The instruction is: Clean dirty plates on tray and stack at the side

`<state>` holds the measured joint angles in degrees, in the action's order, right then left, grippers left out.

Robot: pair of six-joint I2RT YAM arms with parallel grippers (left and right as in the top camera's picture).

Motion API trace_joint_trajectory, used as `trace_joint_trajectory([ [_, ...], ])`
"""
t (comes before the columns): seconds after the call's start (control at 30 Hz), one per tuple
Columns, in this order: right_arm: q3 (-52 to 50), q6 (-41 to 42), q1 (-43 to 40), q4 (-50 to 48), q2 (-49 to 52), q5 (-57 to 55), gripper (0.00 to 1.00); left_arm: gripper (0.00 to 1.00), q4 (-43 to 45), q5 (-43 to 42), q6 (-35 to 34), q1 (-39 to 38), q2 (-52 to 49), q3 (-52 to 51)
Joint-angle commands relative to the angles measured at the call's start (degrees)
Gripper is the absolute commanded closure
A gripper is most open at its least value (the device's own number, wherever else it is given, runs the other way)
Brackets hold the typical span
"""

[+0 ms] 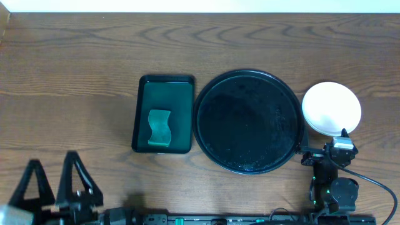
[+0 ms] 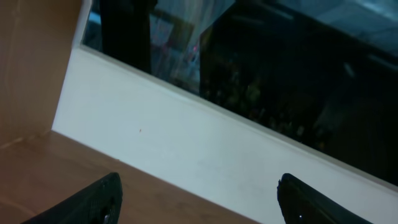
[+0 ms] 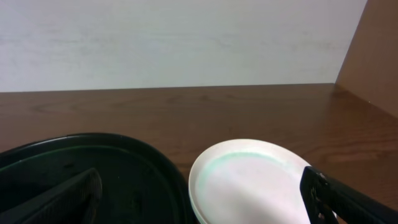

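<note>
- At the front-left corner of the bench (image 1: 75, 75), the left jaws stood released, their two dark fingers (image 1: 75, 178) spread wide with nothing between them.
- From the left wrist view, those fingers (image 2: 93, 202) framed only bare wood, a white wall board (image 2: 205, 155) and dark glass above it.
- Near the front edge on the right side, the right jaws also stood released and wide, grasping nothing.
- In the right wrist view, the fingers (image 3: 62, 199) sat low in the picture, one over the tray and the other at the near rim of the plates; whether that one touched the rim could not be told.
- Just beyond the right jaws, the plates (image 1: 331, 107) sat stacked on the bench toward its right edge, white with a faint mint tint along the rim (image 3: 249, 180).
- More than one rim showed at the stack's left side; the count could not be told.
- Just left of the stack, the tray (image 1: 249, 120), black and glossy, lay near the middle of the bench, its rim close to the plates.
- Beside the tray's left rim lay a dark green rectangular tray (image 1: 142, 112) holding a green sponge (image 1: 159, 128).
</note>
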<state>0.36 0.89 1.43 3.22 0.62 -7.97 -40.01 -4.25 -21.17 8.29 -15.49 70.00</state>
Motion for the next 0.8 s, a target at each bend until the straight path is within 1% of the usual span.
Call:
trace_joint_trajectory([
  [0.0, -0.04, 0.79, 0.7, 0.17, -0.33, -0.59, 0.01, 0.2, 0.2, 0.48, -0.09, -0.02, 3.74, -2.34],
  [0.57, -0.04, 0.79, 0.7, 0.17, -0.33, -0.59, 0.01, 0.2, 0.26, 0.48, -0.11, -0.02, 15.04, -12.85],
  [0.77, -0.04, 0.79, 0.7, 0.17, -0.33, -0.59, 0.01, 0.2, 0.24, 0.5, -0.09, -0.55, 15.32, -14.84],
])
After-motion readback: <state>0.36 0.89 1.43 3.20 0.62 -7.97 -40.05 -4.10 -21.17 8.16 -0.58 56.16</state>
